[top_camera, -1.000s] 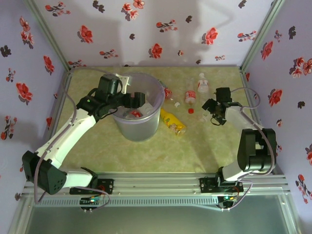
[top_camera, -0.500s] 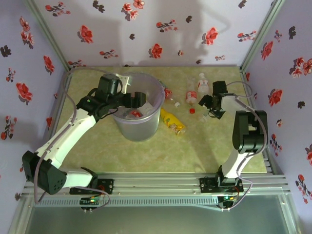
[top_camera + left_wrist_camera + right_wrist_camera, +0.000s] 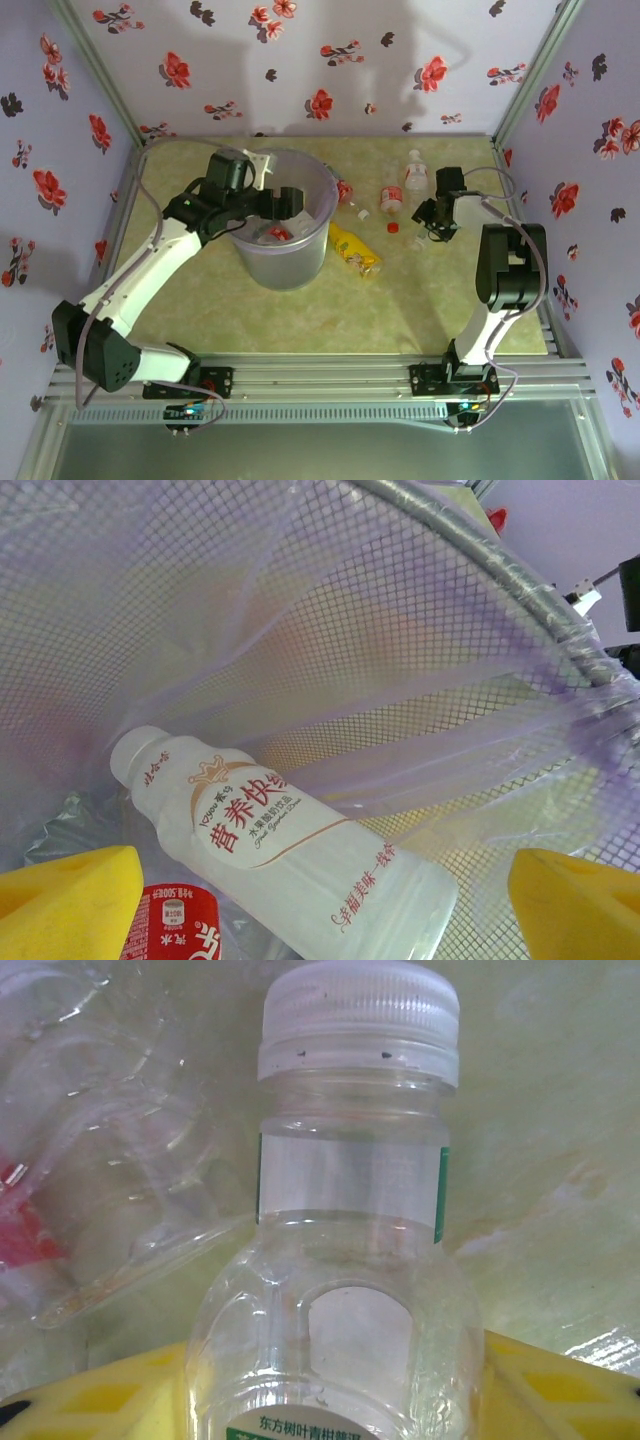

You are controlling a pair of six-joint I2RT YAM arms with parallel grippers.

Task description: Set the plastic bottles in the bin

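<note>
Right hand (image 3: 430, 215) straddles a green-labelled bottle (image 3: 350, 1190) on the tabletop (image 3: 420, 300) right of the bin (image 3: 300, 265), pads (image 3: 560, 1380) close at its sides; whether it grips I cannot tell. A loose pinch could let the bottle slip mid-carry. Left hand (image 3: 320, 900) gapes empty over the bin

The white left arm (image 3: 150, 270) is stretched from its near-left base toward the far middle. The left gripper (image 3: 285, 203) is pointed downward, its yellow pads (image 3: 70, 900) spread wide apart. The right arm (image 3: 510, 270) is folded upright at the right, forearm reached leftward. The right gripper (image 3: 428, 215) is closing, pads (image 3: 560, 1390) on either side of a small clear white-capped plastic bottle (image 3: 340, 1290).
</note>
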